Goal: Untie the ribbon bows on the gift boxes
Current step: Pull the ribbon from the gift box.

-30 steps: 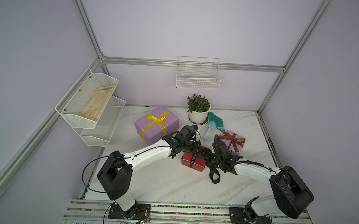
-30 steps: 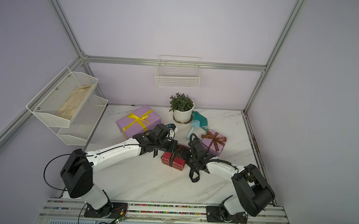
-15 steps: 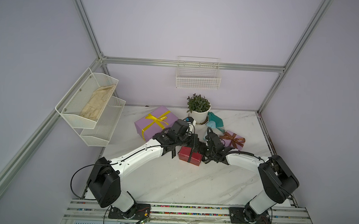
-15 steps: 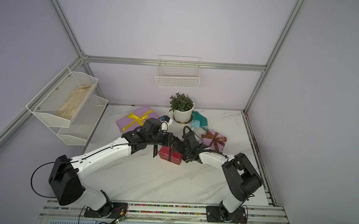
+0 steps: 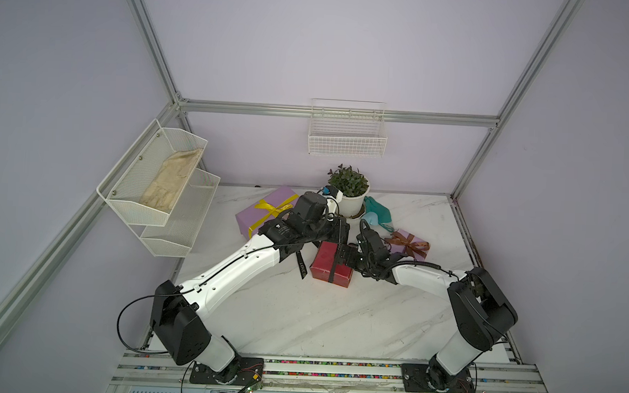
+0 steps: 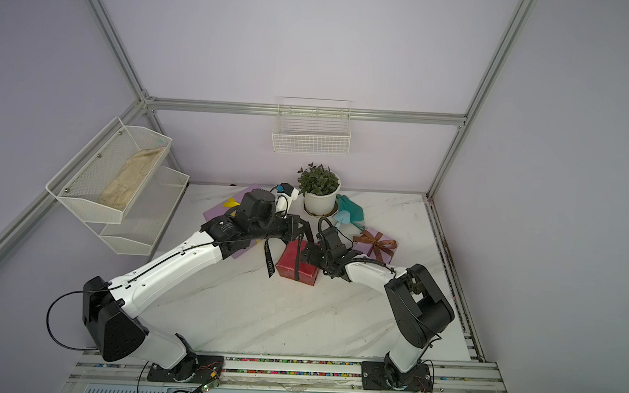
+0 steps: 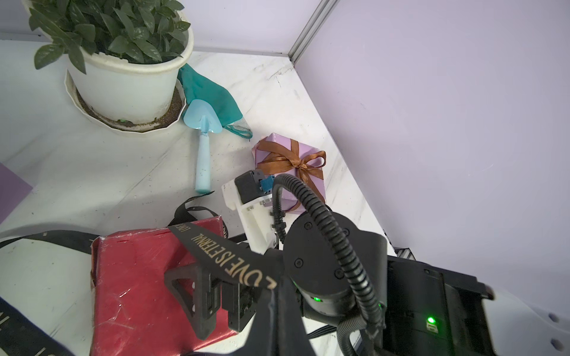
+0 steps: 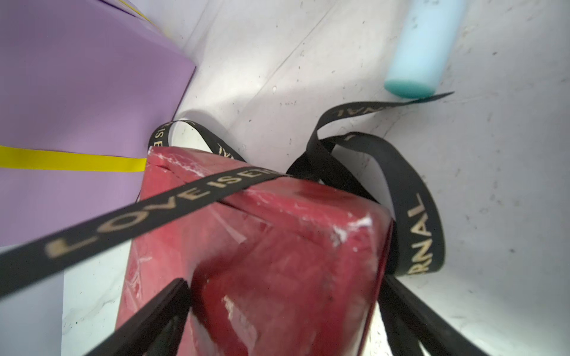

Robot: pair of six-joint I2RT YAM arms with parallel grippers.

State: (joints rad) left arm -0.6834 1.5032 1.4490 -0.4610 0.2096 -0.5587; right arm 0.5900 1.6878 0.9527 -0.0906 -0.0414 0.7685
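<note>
Large lilac box: the large lilac box [image 5: 279, 197] lies on the counter [image 5: 299, 315], behind the red box [image 5: 322, 262] and to its left. In the right wrist view the two are close together. Its yellow ribbon [image 5: 271, 207] is tied in a bow on top.
Left claw: the left claw [image 5: 342, 230] is well above the red box. It is fully closed and pinches the black ribbon [image 7: 228, 259], which runs tight from the top of the red box to it.
Black ribbon: one band goes around the red box. Loose loops lie on the counter at the back side of the red box. One lettered end hangs down just left of the red box.
Red box: it lies on the counter.
Right claw: the right claw [image 8: 285, 280] is at the right end of the red box. It is spread as wide as it goes, with one finger on each side of that end. Whether the fingers press the box, I cannot tell.
Flowerpot: the flowerpot [image 5: 351, 206] stands behind the red box, apart from it.
Blue trowel: the blue trowel [image 7: 202, 160] lies behind the red box, and its handle end is near the black loops.
Small lilac box: the small lilac box [image 5: 419, 244] is to the right of the red box, apart from it. Its brown ribbon [image 5: 406, 242] is tied in a bow.
</note>
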